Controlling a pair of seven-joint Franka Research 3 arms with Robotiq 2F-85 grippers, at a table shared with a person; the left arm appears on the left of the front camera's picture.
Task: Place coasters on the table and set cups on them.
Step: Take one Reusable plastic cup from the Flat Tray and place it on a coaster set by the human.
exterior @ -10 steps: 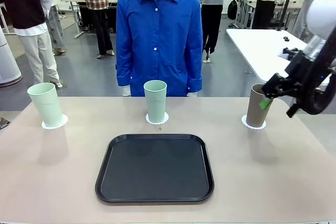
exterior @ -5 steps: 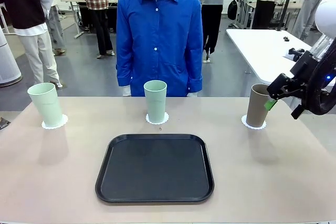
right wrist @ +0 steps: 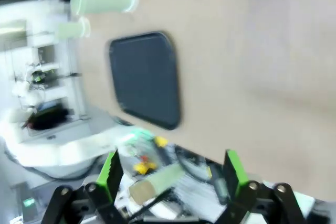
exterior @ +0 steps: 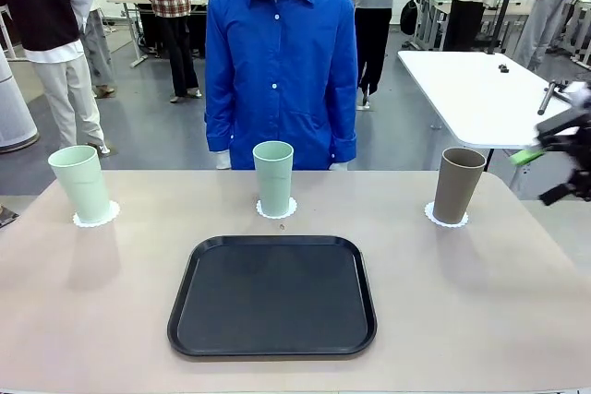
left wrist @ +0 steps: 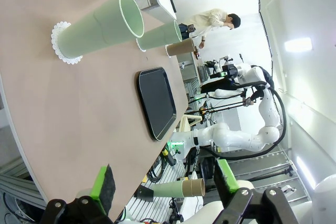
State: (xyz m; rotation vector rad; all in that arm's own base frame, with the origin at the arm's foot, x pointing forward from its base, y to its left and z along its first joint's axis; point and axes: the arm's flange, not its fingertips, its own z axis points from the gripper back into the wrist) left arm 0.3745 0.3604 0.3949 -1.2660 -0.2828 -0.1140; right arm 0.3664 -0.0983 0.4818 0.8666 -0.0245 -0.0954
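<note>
Front view: 3 cups (exterior: pixel 274 177) sat on coasters (exterior: pixel 446 219); task looked done.
Grippers: left (left wrist: pixel 164 188), right (right wrist: pixel 173 173) both wide apart, empty.

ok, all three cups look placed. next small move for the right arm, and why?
Probably just pull the right gripper clear to rest, jaws open and empty. Each cup, left mint cup, middle mint cup and brown cup, stands upright on a coaster, and the tray holds nothing, so no placing looks left.
</note>
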